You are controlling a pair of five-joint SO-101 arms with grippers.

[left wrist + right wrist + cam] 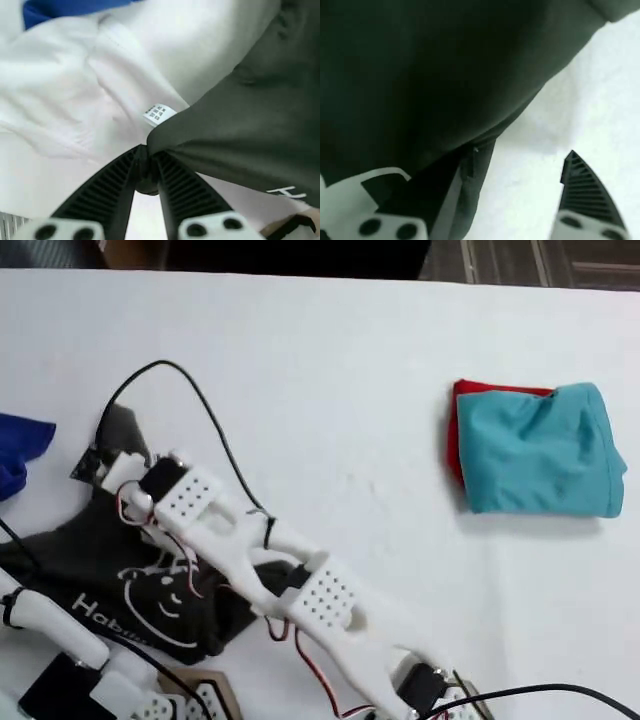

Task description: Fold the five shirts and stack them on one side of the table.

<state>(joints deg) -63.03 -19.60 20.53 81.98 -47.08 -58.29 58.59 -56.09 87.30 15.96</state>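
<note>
A black shirt (120,580) with a white print lies crumpled at the table's front left. My left gripper (147,155) is shut on an edge of the black shirt (250,110), above a white shirt (75,100) with a small label. The right arm stretches across from the front centre, and its gripper (105,465) sits at the shirt's far corner. In the right wrist view this gripper (520,155) stands open, one finger against the black shirt (420,75), the other over bare table. A folded teal shirt (540,450) lies on a folded red shirt (455,430) at the right.
A blue shirt (20,445) lies bunched at the left edge, also seen as the blue shirt (65,7) beyond the white one. Black cables (200,410) loop over the table near the right arm. The left arm (45,625) is at the front left corner.
</note>
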